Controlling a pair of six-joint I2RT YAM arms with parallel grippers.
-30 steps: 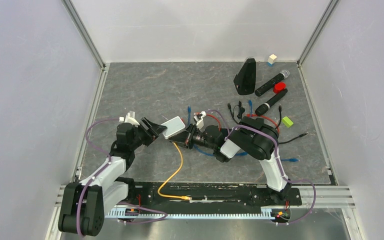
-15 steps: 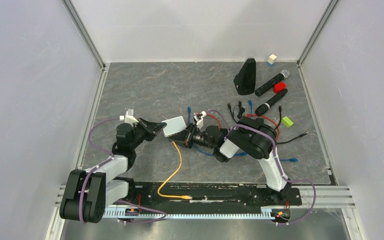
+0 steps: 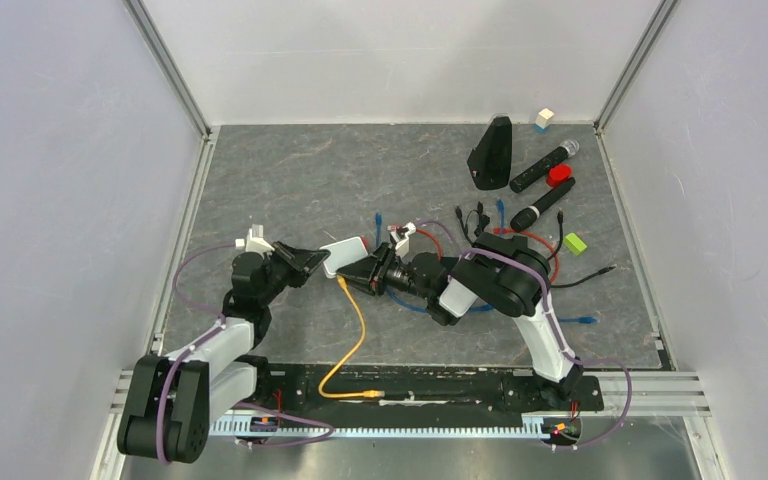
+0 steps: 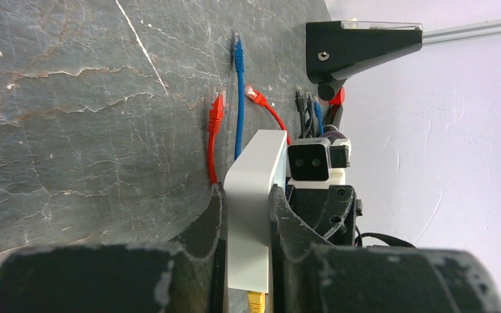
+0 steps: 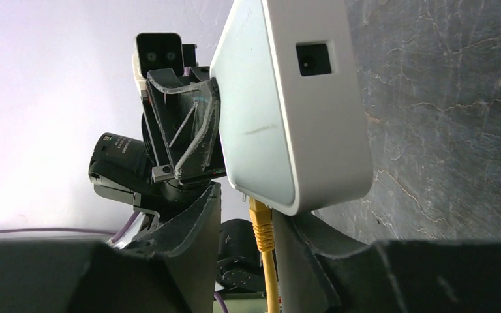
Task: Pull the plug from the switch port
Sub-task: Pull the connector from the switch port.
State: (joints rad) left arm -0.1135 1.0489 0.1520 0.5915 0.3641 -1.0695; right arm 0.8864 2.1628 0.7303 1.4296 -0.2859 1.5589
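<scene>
Grey mat (image 3: pixel 290 180), centre frame: both arms stretch low toward each other, left gripper (image 3: pixel 318 262) clamping the white switch (image 3: pixel 343 252), right gripper (image 3: pixel 360 274) narrowly parted around the seated yellow plug (image 5: pixel 261 228).

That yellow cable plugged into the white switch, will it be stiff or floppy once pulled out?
Probably floppy: the cable lies in a loose curve. Likely light, being thin. Its plug looks rigid, so grip there.

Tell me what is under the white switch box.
A yellow cable plug enters the underside of the white plastic switch box. The port and plug tip are hidden inside.
</scene>
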